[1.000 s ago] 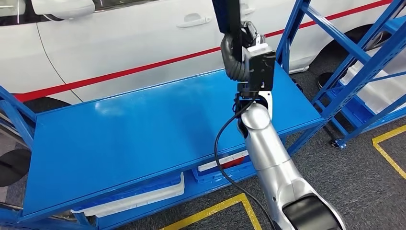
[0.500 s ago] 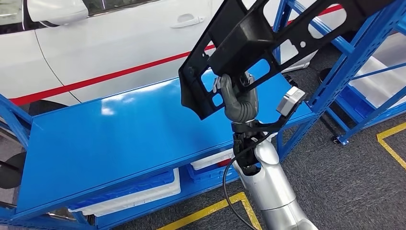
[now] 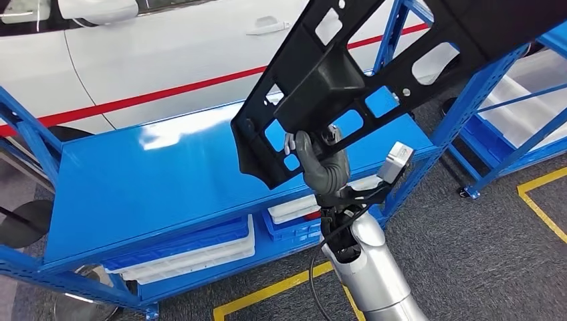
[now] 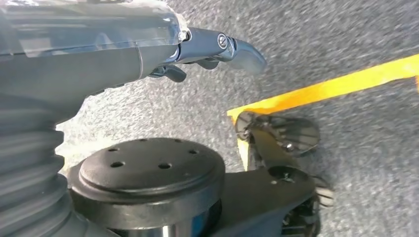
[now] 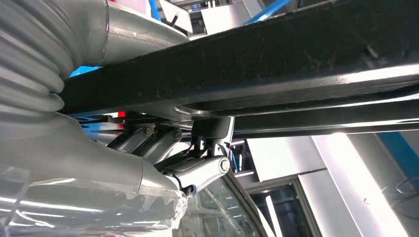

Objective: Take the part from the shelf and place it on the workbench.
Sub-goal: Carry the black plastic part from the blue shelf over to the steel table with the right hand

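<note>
The robot's right hand (image 3: 322, 167) grips a large black part (image 3: 361, 73), a long perforated frame with cut-out windows, and holds it tilted in the air above the right end of the blue tabletop (image 3: 167, 174). The part touches nothing but the hand; its upper end runs out of the head view near the blue shelf uprights (image 3: 468, 100). From the right wrist, the fingers (image 5: 197, 170) are seen hooked under the part's dark bar (image 5: 276, 64). The left hand (image 4: 217, 47) hangs low over grey floor with its fingers loosely extended, holding nothing. A white car (image 3: 167, 60) stands behind the workbench. Judged from this, the carry is still under way and the placing step has not begun: the next move calls for backing away from the workbench with the frame still held tilted.
</note>
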